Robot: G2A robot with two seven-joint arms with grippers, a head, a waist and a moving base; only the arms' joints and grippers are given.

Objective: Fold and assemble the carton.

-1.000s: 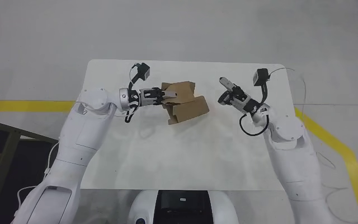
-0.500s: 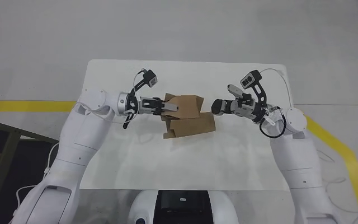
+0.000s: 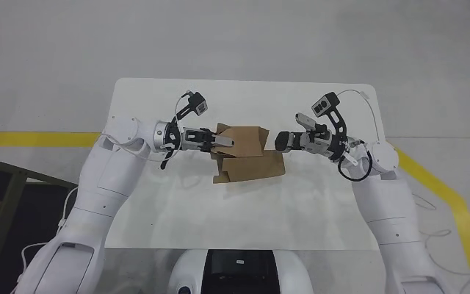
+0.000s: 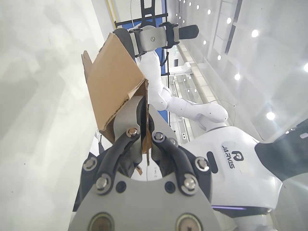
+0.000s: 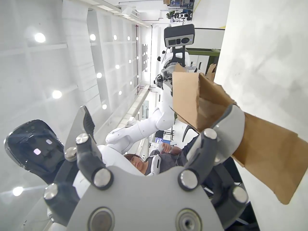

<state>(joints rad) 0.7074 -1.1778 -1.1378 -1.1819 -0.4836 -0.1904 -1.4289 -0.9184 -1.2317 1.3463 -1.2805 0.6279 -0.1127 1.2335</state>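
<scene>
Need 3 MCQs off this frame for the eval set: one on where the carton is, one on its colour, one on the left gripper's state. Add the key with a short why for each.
1. Where is the carton?
A. On the floor
B. At the middle of the table, between the left gripper and the right gripper
C. Stacked on a second box

2. What colour is the carton?
A. White
B. Brown
C. Blue

3. What is the left gripper's state?
A. Open, away from the carton
B. Shut on nothing
C. Shut on a carton panel

Key:
1 B, the top view shows it mid-table with a gripper at each end.
2 B, it is plain brown cardboard in every view.
3 C, the left wrist view shows its fingers pinching a cardboard edge.
</scene>
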